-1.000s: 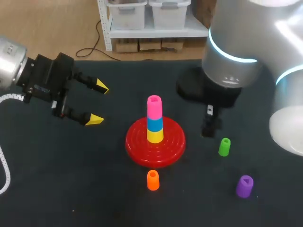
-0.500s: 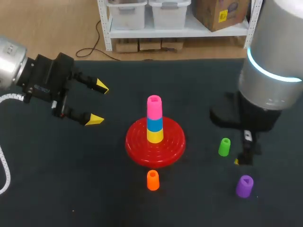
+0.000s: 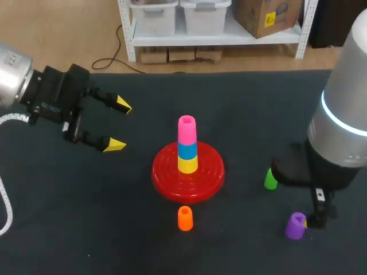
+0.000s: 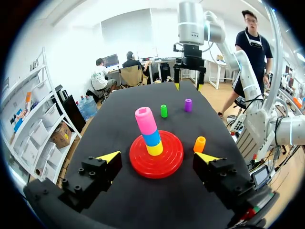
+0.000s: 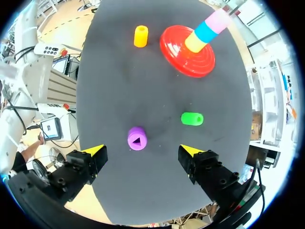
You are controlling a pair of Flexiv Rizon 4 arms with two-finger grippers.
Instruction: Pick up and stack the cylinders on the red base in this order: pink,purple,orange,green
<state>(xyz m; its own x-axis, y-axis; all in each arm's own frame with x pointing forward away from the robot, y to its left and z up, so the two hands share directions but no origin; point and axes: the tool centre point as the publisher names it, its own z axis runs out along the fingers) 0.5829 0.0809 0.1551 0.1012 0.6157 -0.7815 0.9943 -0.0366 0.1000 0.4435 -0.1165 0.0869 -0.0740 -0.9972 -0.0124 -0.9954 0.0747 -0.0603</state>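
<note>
The red base (image 3: 166,177) stands mid-table and carries a yellow, a blue and a pink cylinder (image 3: 186,129) stacked upright. In front of the base stands the orange cylinder (image 3: 185,218). The green cylinder (image 3: 270,179) is to its right, partly hidden by my right arm. The purple cylinder (image 3: 296,224) stands at the front right. My right gripper (image 5: 143,150) hangs open above the purple cylinder (image 5: 137,138), which shows between its fingers but untouched. The green cylinder (image 5: 192,119) lies just beyond. My left gripper (image 3: 118,125) is open and empty, left of the base.
The dark table has free room at the left and front left. In the left wrist view the base (image 4: 171,160) sits just ahead of my left gripper (image 4: 158,157), with my right arm upright at the table's far end.
My right arm has swung from beside the base to the front right, over the purple cylinder. It stayed open. My left arm and all cylinders have not moved.
</note>
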